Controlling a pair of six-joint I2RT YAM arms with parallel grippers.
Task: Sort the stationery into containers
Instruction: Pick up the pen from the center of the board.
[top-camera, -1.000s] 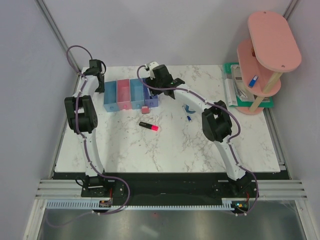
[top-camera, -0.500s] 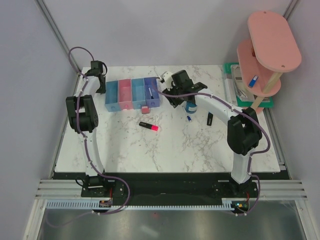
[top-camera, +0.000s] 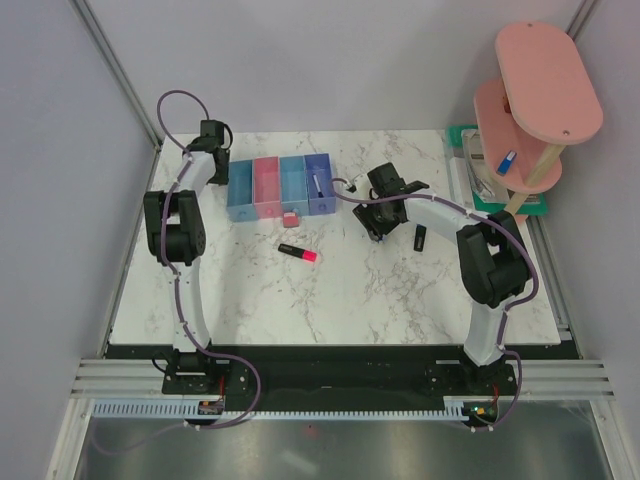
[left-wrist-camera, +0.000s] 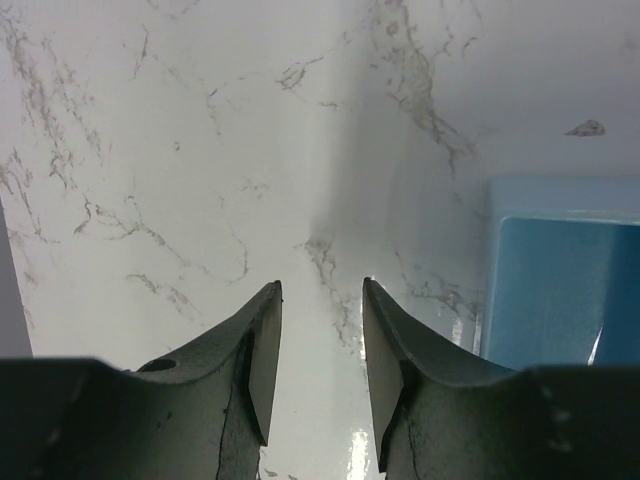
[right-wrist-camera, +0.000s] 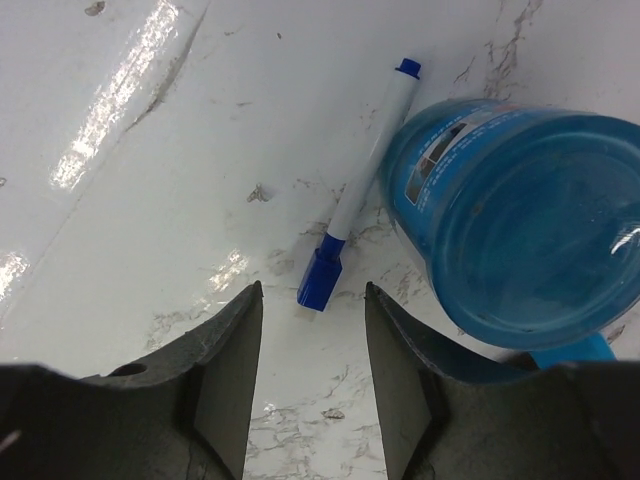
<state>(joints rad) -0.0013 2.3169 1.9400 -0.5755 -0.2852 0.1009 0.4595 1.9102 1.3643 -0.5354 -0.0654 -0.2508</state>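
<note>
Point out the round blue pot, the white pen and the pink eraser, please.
round blue pot (right-wrist-camera: 520, 230), right wrist view, on its blue body.
white pen (right-wrist-camera: 367, 160), right wrist view, middle of its barrel.
pink eraser (top-camera: 291, 218), top external view, its top face.

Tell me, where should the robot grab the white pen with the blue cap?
Probably the white barrel of the pen, next to its big blue cap, coming straight down. It lies flat on the marble table, and its other end sits right beside the blue pot, so only the cap half has room on both sides.
</note>
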